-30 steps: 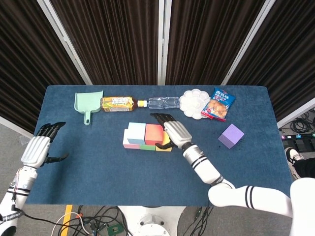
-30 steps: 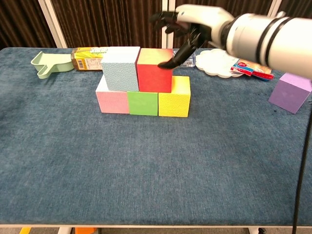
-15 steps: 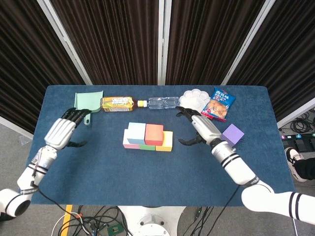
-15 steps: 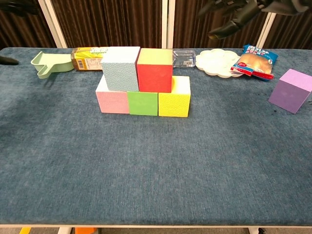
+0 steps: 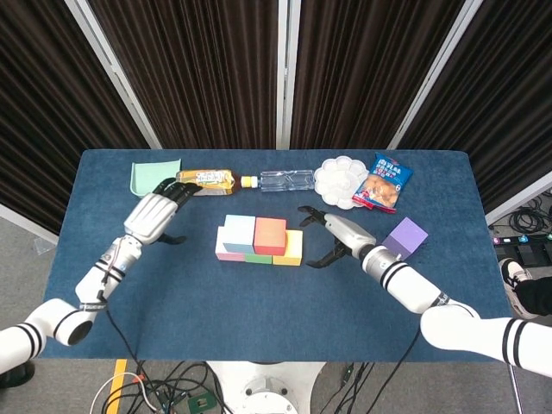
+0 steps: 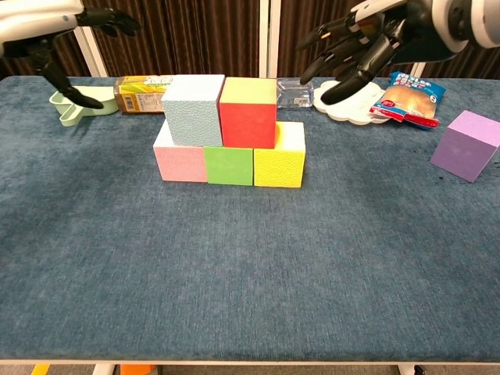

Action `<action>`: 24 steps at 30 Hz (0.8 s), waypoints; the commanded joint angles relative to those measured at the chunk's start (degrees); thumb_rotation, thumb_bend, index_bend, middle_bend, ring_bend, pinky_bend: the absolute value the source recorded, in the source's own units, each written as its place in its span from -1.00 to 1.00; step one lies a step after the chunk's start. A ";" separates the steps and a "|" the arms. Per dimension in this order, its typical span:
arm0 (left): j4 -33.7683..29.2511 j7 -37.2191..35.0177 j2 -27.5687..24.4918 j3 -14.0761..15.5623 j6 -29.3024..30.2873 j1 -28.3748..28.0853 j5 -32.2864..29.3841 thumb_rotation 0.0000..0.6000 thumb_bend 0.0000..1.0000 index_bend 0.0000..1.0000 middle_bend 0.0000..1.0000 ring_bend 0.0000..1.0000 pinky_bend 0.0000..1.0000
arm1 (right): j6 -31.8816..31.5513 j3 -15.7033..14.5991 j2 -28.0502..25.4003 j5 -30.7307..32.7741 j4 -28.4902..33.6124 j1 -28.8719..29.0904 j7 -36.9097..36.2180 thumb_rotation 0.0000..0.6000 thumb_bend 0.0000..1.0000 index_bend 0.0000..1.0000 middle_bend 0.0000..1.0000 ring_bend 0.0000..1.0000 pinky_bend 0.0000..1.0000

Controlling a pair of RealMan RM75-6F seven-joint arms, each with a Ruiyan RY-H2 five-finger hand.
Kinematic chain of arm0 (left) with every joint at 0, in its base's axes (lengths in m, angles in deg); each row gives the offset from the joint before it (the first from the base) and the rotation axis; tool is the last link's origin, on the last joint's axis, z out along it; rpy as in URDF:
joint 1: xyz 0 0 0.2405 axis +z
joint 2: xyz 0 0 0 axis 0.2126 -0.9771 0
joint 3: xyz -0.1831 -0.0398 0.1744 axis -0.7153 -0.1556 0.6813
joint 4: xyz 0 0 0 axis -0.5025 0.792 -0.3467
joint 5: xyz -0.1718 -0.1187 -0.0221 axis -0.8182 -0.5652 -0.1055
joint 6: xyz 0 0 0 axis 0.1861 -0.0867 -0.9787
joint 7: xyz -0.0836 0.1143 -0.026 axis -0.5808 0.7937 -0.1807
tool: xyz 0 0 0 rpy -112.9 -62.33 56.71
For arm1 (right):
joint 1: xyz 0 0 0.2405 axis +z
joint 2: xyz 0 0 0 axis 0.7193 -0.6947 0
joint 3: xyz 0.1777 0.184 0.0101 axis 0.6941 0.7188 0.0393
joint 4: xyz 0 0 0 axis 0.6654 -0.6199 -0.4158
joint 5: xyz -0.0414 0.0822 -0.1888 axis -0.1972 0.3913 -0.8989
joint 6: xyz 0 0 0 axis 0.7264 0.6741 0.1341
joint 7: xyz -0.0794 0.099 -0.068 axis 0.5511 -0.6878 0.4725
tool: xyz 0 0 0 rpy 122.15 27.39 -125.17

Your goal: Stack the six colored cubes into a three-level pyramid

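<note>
Five stacked, the matte purple cube (image 5: 404, 238) waits alone.
Both hands empty, fingers spread: right hand (image 5: 339, 235) should grasp it squarely, then centre it on top.

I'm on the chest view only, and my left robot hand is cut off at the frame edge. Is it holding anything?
Observer: No. The head view shows the left robot hand whole, fingers spread and empty, beside the scoop.
Operator: The right one looks as if it's over the palette.
Observer: It isn't. From above, the right robot hand is nearer the robot than the palette, between the yellow cube and the purple cube.
Operator: Touching either?
Observer: Neither. Bare table shows on both sides of it.
</note>
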 commanded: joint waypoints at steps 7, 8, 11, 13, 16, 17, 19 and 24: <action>2.04 -0.43 2.31 0.12 -0.75 -2.66 -0.02 1.00 -0.82 -0.80 -0.83 -0.77 -0.84 | -0.46 -2.00 3.42 0.27 -1.78 1.96 -0.79 1.00 -0.77 -1.00 -0.61 -1.00 -1.00; 2.09 -0.47 2.39 0.21 -0.77 -2.86 0.07 1.00 -0.81 -0.80 -0.83 -0.77 -0.84 | -0.42 -2.14 3.68 0.19 -1.94 2.11 -0.84 1.00 -0.77 -1.00 -0.61 -1.00 -1.00; 2.27 -0.60 2.71 0.41 -0.86 -3.48 0.20 1.00 -0.81 -0.80 -0.83 -0.77 -0.84 | -0.51 -2.49 4.43 0.00 -2.43 2.53 -1.11 1.00 -0.77 -1.00 -0.61 -1.00 -1.00; 2.30 -0.84 2.97 0.40 -0.90 -3.84 0.03 1.00 -0.81 -0.80 -0.83 -0.77 -0.84 | -0.52 -2.65 4.71 -0.13 -2.62 2.69 -1.40 1.00 -0.77 -1.00 -0.61 -1.00 -1.00; 2.39 -0.75 3.29 0.51 -0.88 -4.32 -0.02 1.00 -0.82 -0.80 -0.83 -0.77 -0.84 | -0.60 -2.86 4.87 -0.49 -2.64 2.78 -1.73 1.00 -0.77 -1.00 -0.61 -1.00 -1.00; 2.42 -0.69 3.36 0.55 -0.93 -4.48 -0.05 1.00 -0.81 -0.80 -0.83 -0.77 -0.84 | -0.64 -2.91 4.89 -0.59 -2.67 2.81 -1.80 1.00 -0.77 -1.00 -0.61 -1.00 -1.00; 2.49 -0.43 3.49 0.64 -1.19 -4.85 -0.21 1.00 -0.81 -0.80 -0.83 -0.77 -0.84 | -0.50 -2.92 4.89 -0.67 -2.81 2.99 -2.10 1.00 -0.77 -1.00 -0.61 -1.00 -1.00; 2.50 -0.25 3.75 0.75 -1.44 -5.48 -0.68 1.00 -0.81 -0.80 -0.83 -0.77 -0.84 | -0.48 -3.21 5.11 -1.05 -3.02 3.33 -2.47 1.00 -0.76 -1.00 -0.61 -1.00 -1.00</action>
